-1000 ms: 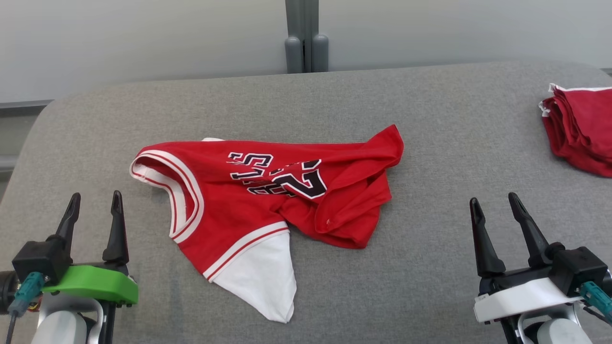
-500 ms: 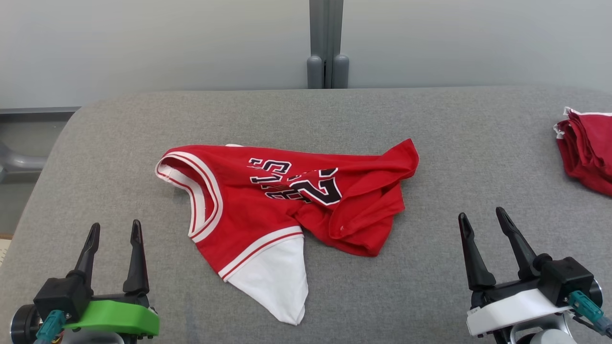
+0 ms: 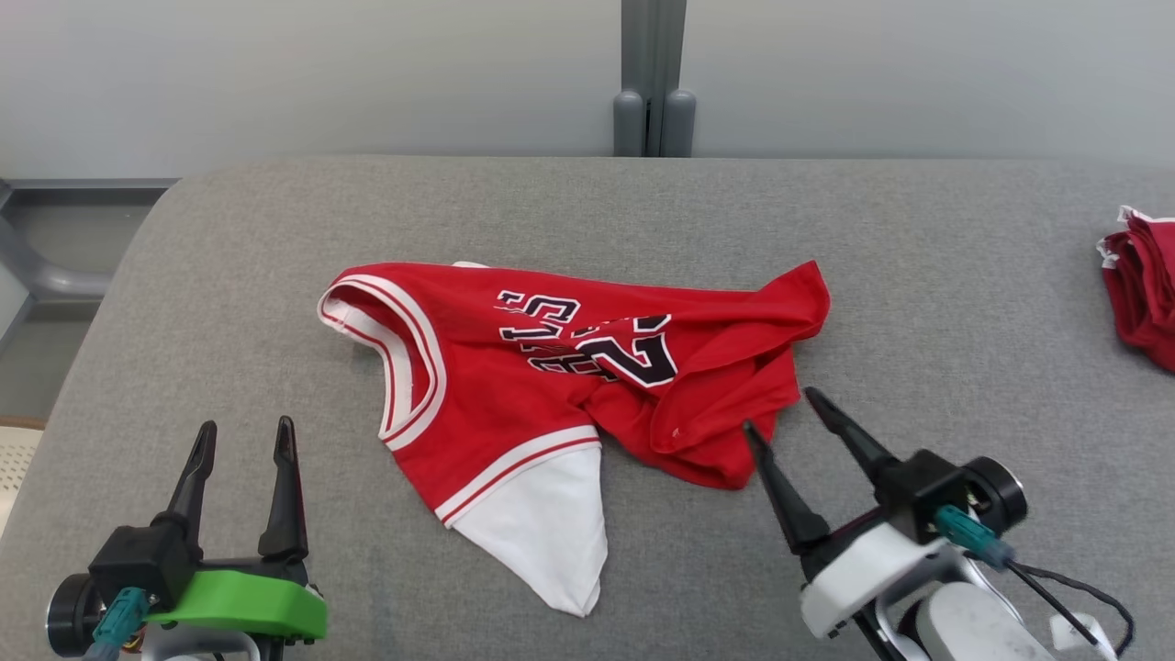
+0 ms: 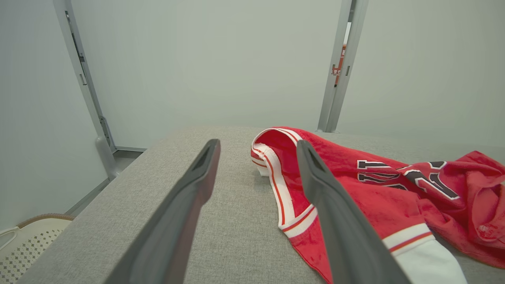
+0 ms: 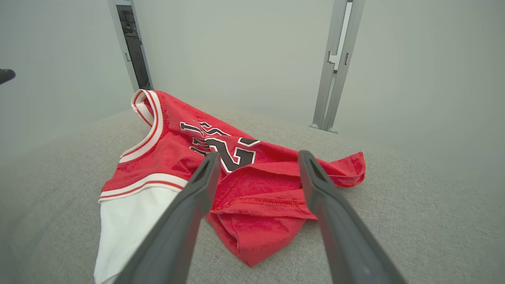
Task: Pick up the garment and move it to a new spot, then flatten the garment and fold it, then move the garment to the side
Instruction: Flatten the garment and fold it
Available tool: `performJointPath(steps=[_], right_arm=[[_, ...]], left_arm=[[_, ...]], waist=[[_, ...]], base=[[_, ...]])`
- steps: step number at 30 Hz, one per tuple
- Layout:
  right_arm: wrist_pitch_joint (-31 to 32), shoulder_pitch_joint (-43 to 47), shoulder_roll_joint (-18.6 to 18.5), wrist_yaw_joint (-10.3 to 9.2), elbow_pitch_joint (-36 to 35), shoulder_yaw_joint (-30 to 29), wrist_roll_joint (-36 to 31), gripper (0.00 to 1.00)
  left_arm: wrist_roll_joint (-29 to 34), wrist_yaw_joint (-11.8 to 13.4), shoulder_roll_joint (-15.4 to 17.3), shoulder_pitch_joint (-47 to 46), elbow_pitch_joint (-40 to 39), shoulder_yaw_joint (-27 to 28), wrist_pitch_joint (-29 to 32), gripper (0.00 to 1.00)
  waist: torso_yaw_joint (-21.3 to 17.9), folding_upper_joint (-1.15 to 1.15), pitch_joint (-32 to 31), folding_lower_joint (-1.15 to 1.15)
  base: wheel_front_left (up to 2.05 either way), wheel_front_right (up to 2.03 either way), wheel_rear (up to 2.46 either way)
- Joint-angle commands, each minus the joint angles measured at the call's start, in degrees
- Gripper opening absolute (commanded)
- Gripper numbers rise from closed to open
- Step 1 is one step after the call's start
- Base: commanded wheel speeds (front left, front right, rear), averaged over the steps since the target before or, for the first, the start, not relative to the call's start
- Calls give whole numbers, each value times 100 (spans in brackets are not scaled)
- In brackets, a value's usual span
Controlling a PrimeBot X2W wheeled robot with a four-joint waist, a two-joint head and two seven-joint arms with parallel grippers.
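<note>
A red garment (image 3: 569, 386) lies in the middle of the grey bench (image 3: 918, 275). It is not flat. It is bunched up, and the right end is folded over on itself. It has black numbers with white edges on it, and they are partly hidden in a fold. On its left end there is a round opening with white and red stripes. A white pointed piece sticks out toward the robot.

The left gripper (image 3: 243, 441) is at the near left of the bench, well apart from the garment. Its two dark fingers are spread wide and there is nothing between them.

The right gripper (image 3: 778, 410) leans in toward the bunched red end of the garment. Its fingers are spread wide too, with nothing held. The tips are just beside the red cloth, but I cannot tell if they touch it.

Far off on the right edge of the bench sits a small pile of red cloth (image 3: 1138, 294). A grey post (image 3: 654, 92) stands behind the bench.
</note>
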Motion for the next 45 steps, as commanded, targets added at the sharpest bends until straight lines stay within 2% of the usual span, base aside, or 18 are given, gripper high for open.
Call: performJointPath(steps=[1,9,18,19,20,21,25,29,37,42,44,45], right_arm=[[133,-239,-51,-1,192,215,-47,100],[500,-1313,-292,-1,1515,1208,-21,100],[461,-1985,-409,-1,2820,1997,143,100],[439,-2050,-407,-1,2970,2049,188,73],[405,-2106,-401,-1,3066,2081,218,4],[345,-2166,-378,-1,3172,2073,290,0],[-33,-2258,-341,-1,3377,1871,523,0],[-243,-1972,-400,-1,3157,1345,815,0],[-267,-687,-640,-1,1607,-466,839,0],[-268,164,-420,-1,1094,-1330,959,0],[-268,359,-332,-1,1039,-1393,1032,0],[-269,406,-316,-1,1033,-1403,1039,26]], left_arm=[[33,-36,-28,-120,26,-10,-16,100],[101,-112,-243,-322,128,-109,-15,100],[120,-168,-368,-442,212,-62,-16,100],[123,-175,-381,-463,214,-61,-16,100],[128,-181,-391,-474,217,-60,-16,100],[141,-187,-402,-478,216,-60,-16,100],[167,-199,-439,-451,222,-24,-16,100],[183,-208,-459,-331,244,24,-16,100],[226,-213,-479,-225,230,78,-15,100],[255,-216,-481,-242,224,63,-16,100],[263,-217,-478,-248,232,43,-16,100],[266,-217,-469,-246,238,46,-16,100]], waist=[[113,0,82,0],[579,0,346,0],[910,0,537,0],[930,0,560,0],[941,0,568,0],[950,0,579,0],[912,0,581,0],[724,0,503,0],[179,0,429,0],[-73,0,441,0],[-149,0,446,0],[-185,0,446,0]], base=[[0,0,0],[0,0,0],[0,0,0],[0,0,0],[0,0,0],[0,0,0],[0,0,0],[0,0,0],[0,0,0],[0,0,0],[0,0,0],[0,0,0]])
